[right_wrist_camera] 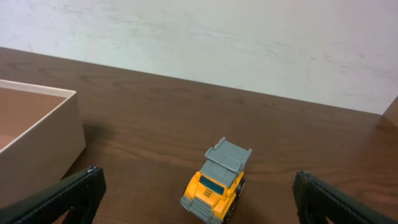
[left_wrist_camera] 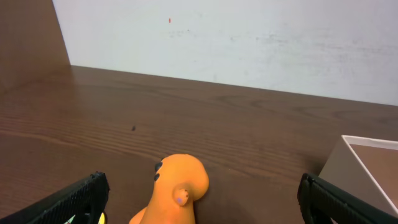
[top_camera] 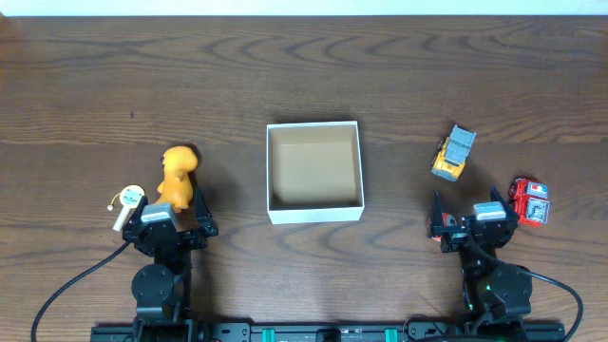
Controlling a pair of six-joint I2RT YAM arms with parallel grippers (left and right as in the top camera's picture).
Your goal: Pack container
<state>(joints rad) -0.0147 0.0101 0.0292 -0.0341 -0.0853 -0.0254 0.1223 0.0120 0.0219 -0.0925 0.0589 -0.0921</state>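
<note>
Nearest to us in each wrist view are the black fingers [left_wrist_camera: 81,196] reaching in from the two lower corners of the frame. On the left gripper [left_wrist_camera: 208,200] they stand wide apart and hold nothing. The orange toy [left_wrist_camera: 177,186] lies on the table at lower centre, between them and a little ahead. The right gripper [right_wrist_camera: 202,198] is spread just as wide and is also empty. Ahead of it, at lower centre, sits a yellow dump truck [right_wrist_camera: 217,180] with a grey bed, its nose toward the camera.

Only from overhead do we see the whole container [top_camera: 314,211]. It is a square, open-topped box with white walls and a bare brown floor, and it sits mid-frame on the dark wooden table [top_camera: 313,66], well apart from both toys. The left wrist view catches just a corner of the container [left_wrist_camera: 367,165] at its right edge. The right wrist view catches one corner of the container [right_wrist_camera: 37,134] at its left edge.

Overhead alone also shows a red car [top_camera: 530,201] at the right, just beside the right gripper, and a small white item [top_camera: 126,204] at the lower left, beside the left gripper. The wrist views add a pale wall [left_wrist_camera: 249,37] behind the table.

Any marking on the red car's pale panel is too small for us to read.
</note>
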